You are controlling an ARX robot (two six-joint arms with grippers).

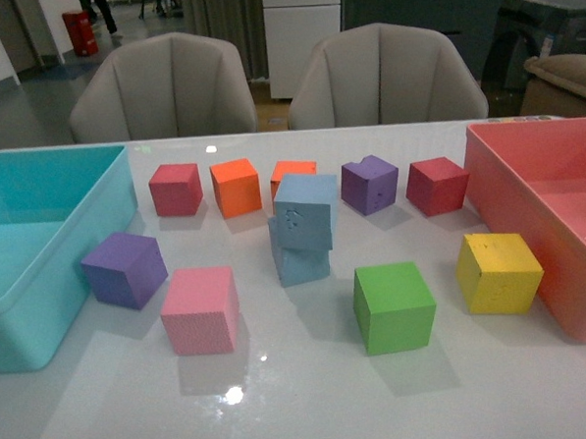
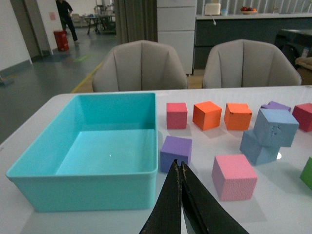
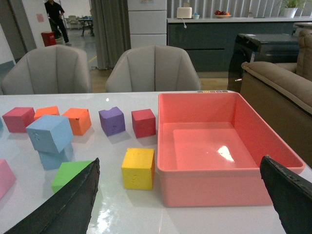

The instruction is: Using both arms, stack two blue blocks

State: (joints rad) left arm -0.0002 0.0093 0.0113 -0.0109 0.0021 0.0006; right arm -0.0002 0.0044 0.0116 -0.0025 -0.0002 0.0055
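Far left sits the turquoise bin [image 1: 40, 262], hugging the table's [image 1: 303, 406] edge at nine o'clock. Just beside its wall is a purple cube [image 1: 125, 270], and at five o'clock from that, a pink cube [image 1: 200, 310]. Along the back row: a red cube [image 1: 175, 189], an orange cube [image 1: 236, 187], and a second orange cube [image 1: 293, 172] peeking out behind the stack.

And there's the stack, dead centre! The paler blue block [image 1: 306, 212] rides on top of the steel-blue block [image 1: 301, 261], twisted and overhanging, touching it, no gripper near it.

Moving on: a green cube [image 1: 394, 307] at five o'clock from the stack, a notched purple cube [image 1: 370, 185] and a dark red cube [image 1: 436, 185] at the back, a yellow cube [image 1: 498, 273], then the pink bin [image 1: 543, 216] at three o'clock.

The left gripper [image 2: 181, 168] has its fingers pressed together on nothing, above the table near the turquoise bin. The right gripper [image 3: 180, 195] is spread wide, empty, facing the pink bin.
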